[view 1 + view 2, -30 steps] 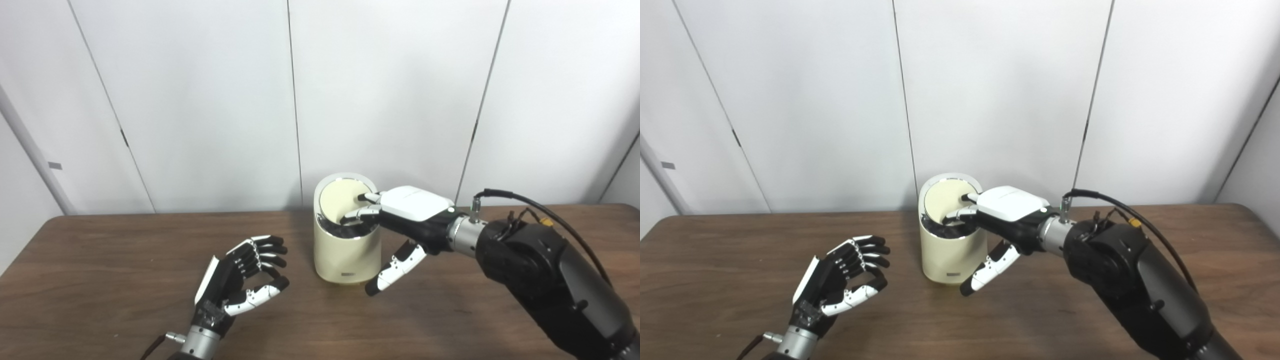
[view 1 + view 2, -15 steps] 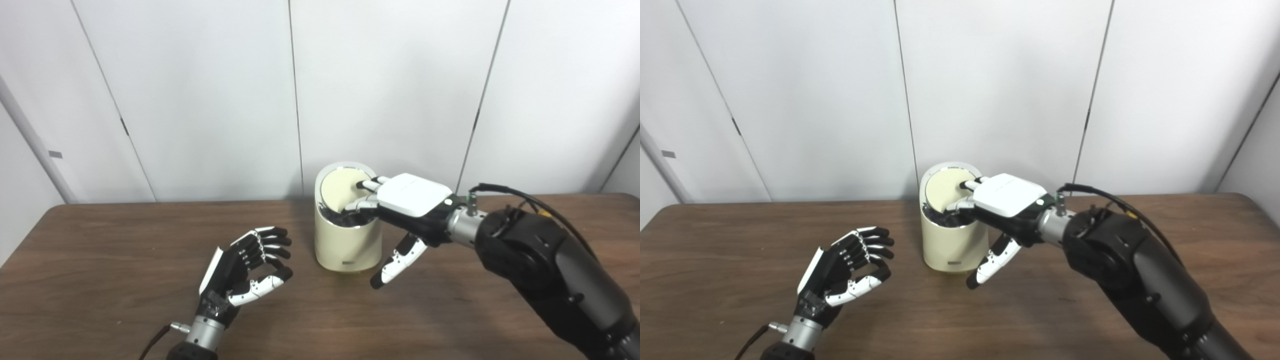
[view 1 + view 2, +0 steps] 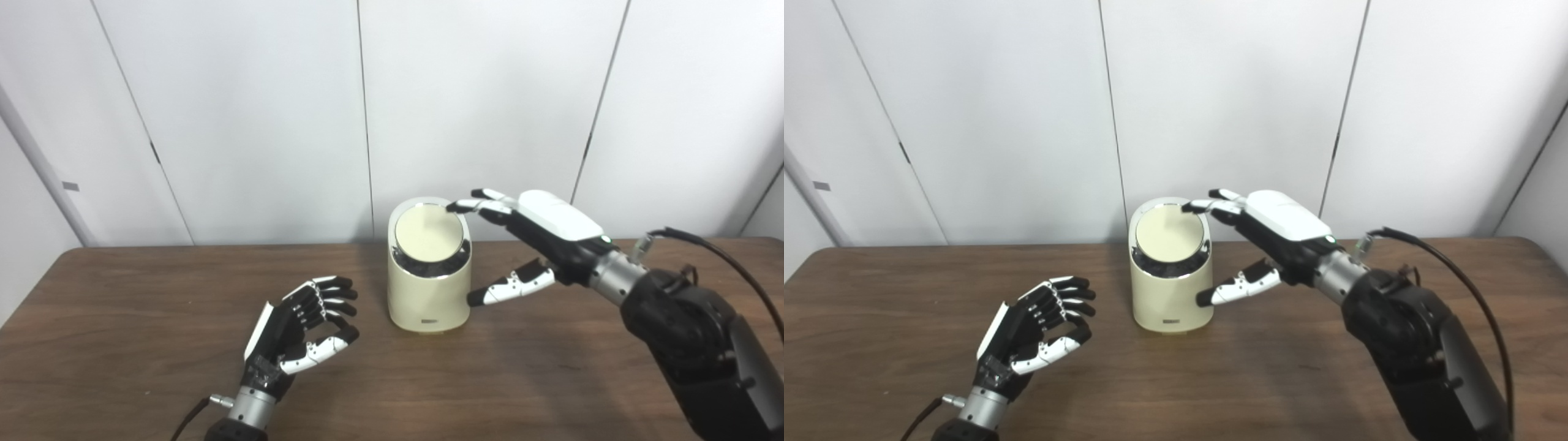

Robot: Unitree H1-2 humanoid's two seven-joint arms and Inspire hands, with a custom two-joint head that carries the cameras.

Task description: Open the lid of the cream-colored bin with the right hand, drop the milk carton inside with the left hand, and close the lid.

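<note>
The cream-colored bin (image 3: pixel 429 297) stands on the table at the middle back. Its round lid (image 3: pixel 429 234) lies tilted toward me over the opening, with a dark gap along its front edge. My right hand (image 3: pixel 539 236) is open and empty at the bin's right. Its fingertips (image 3: pixel 459 206) hover above the lid's upper right edge and its thumb points at the bin's side. My left hand (image 3: pixel 300 324) is part shut and empty, fingers curled, palm up, left of the bin and apart from it. No milk carton is in view.
The brown wooden table (image 3: pixel 122 318) runs across the whole picture. White wall panels (image 3: pixel 245 110) stand close behind the bin. A black cable (image 3: pixel 716 242) loops over my right forearm.
My right hand came off the lid and rose, fingers now above the lid's top rim. The lid stayed lying over the opening. The left hand stayed put.
</note>
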